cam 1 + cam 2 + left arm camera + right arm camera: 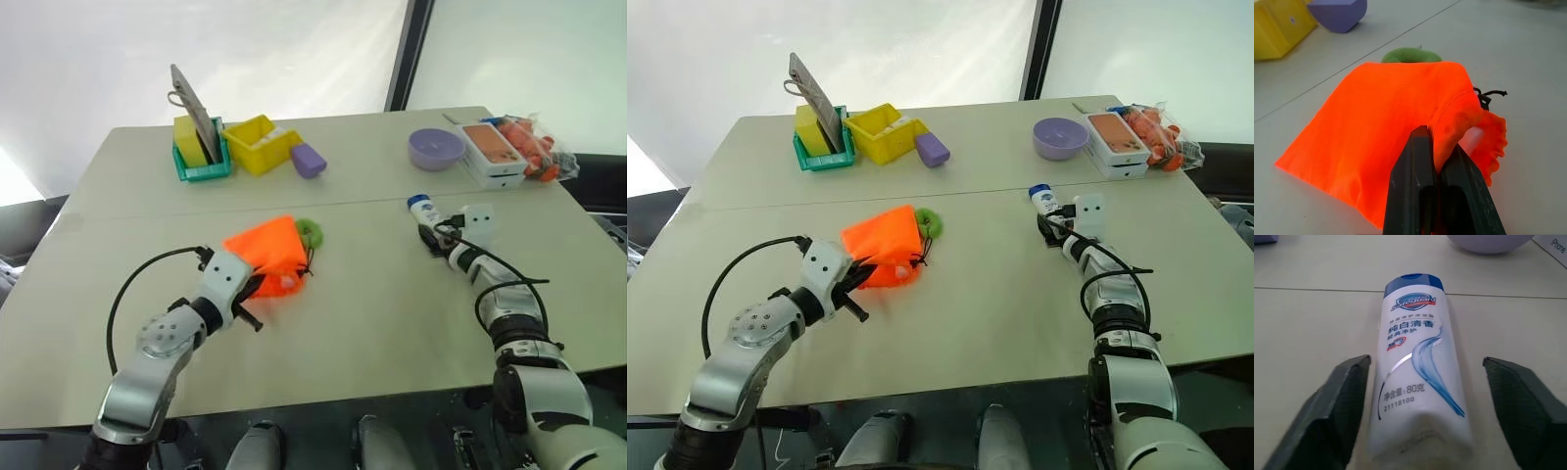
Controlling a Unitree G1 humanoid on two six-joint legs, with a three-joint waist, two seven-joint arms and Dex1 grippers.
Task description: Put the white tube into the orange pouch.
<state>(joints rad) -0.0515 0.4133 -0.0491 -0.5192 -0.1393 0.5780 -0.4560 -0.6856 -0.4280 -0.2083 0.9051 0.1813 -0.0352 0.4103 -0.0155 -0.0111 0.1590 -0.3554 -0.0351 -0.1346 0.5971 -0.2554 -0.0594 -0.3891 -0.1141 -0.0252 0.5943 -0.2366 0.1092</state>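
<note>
The orange pouch lies on the table left of centre, its green fuzzy ring at the far side. My left gripper is shut on the fabric at the pouch's gathered mouth, pinching the rim. On the right of the table the white tube lies flat, its blue cap pointing away from me. My right gripper stands open with one finger on each side of the tube, a gap showing on both sides.
At the back right are a purple bowl, a white-and-orange box and a clear bag of orange things. At the back left stand a green tray, a yellow bin and a purple block.
</note>
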